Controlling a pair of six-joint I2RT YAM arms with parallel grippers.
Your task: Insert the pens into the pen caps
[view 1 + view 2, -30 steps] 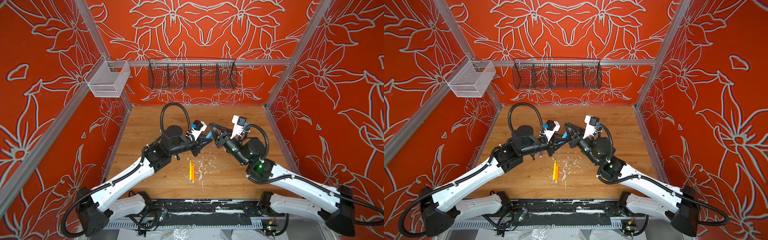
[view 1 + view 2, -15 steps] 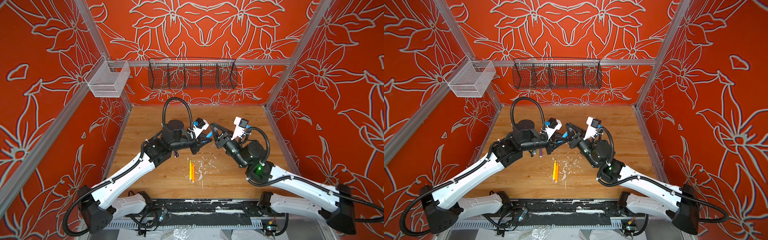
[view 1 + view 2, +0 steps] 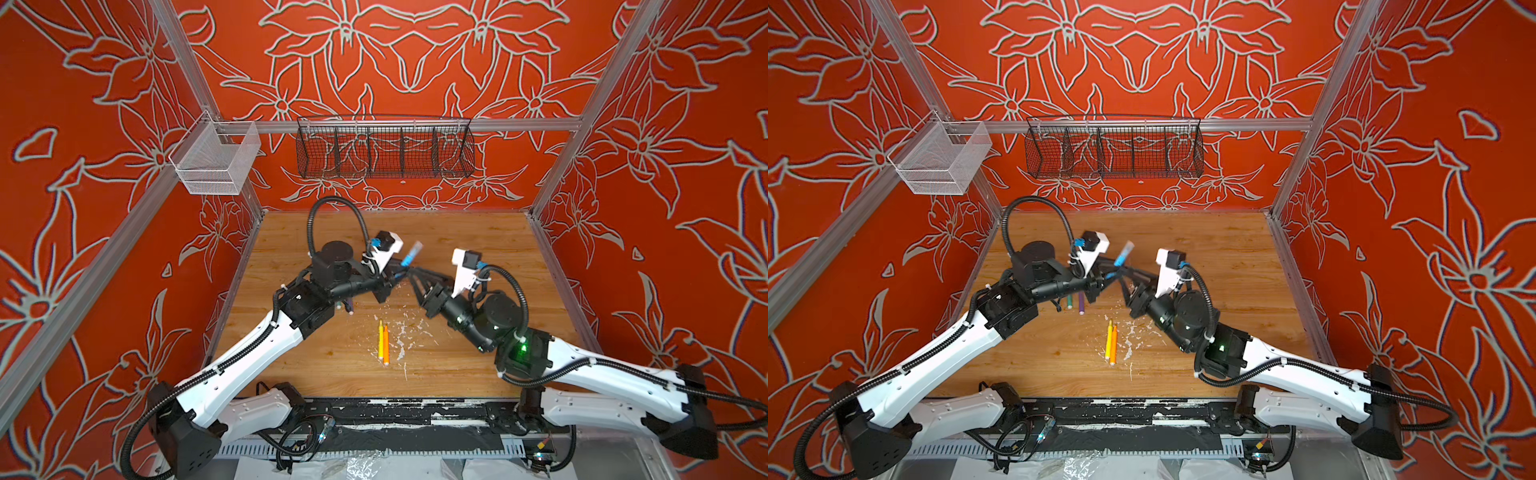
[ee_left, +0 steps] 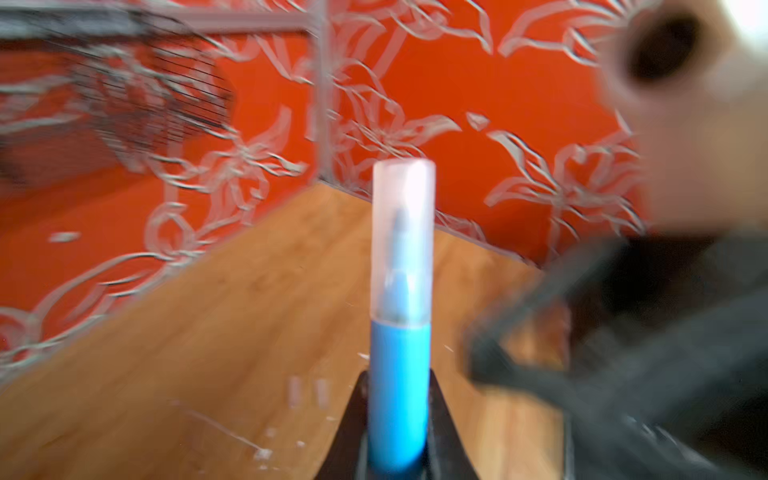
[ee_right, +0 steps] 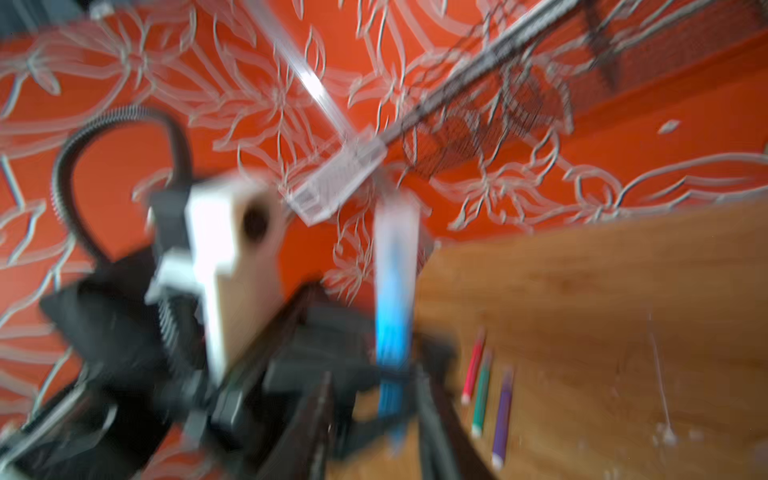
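Bench (image 3: pixel 478 249) walled in red on three sides | rear wood open | blue pen (image 4: pixel 400 345) clamped by left end effector (image 4: pixel 398 386) | right end effector (image 3: pixel 412 276) released

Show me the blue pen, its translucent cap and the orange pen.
blue pen (image 4: pixel 399 374), left wrist view, blue barrel.
translucent cap (image 4: pixel 404 241), left wrist view, its middle.
orange pen (image 3: pixel 386 345), in a top view, mid-barrel.

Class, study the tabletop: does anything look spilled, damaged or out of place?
White flecks litter the table beside the yellow pen and orange pen, like chipped paint or spilled debris. The black front strip is scuffed white too.
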